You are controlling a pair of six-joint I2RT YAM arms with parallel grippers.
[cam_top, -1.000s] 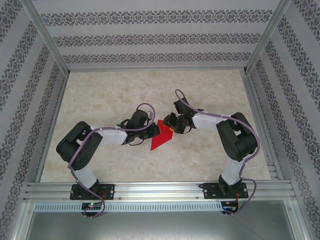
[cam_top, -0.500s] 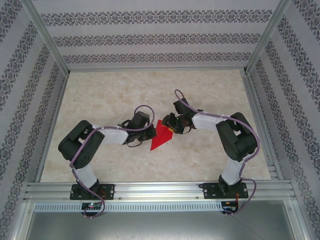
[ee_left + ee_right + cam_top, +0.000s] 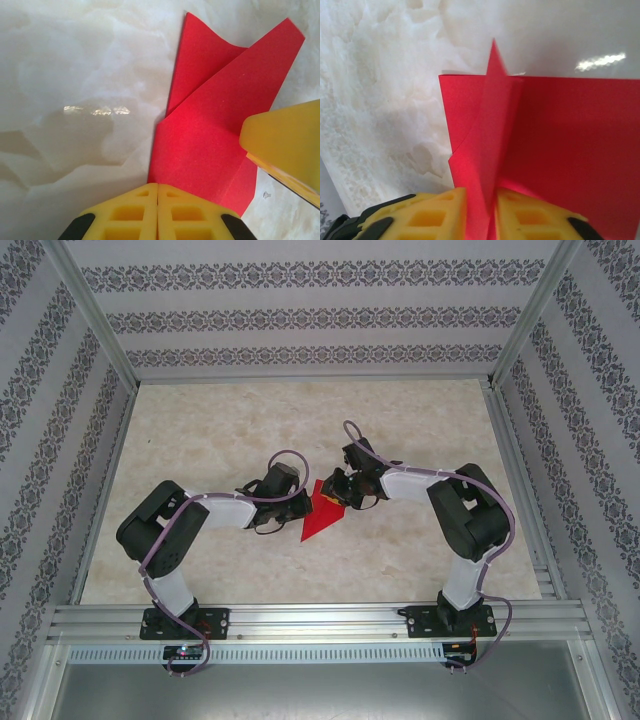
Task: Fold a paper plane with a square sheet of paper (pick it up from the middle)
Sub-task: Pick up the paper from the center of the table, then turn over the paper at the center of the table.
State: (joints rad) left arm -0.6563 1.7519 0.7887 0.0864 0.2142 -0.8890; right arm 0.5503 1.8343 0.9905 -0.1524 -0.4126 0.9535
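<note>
Glossy marbled table [image 3: 420, 430]. Mid-table lies the sheet of paper [image 3: 318, 520]: bright red, matte, part-folded to a near-pointing triangle (one ridge upright). Right gripper [image 3: 481, 200] pinches that ridge; left gripper [image 3: 158, 200], jaws closed, meets its left edge.

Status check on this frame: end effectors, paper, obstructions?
Left end effector shut at red paper edge. Right end effector pinching its raised flap. Nothing in the way.

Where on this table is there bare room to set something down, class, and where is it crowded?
Free: the wide far part of the table, up to the back rail; also the near strip along the front rail. Crowded: the middle, where the left gripper and right gripper meet at the red paper.
</note>
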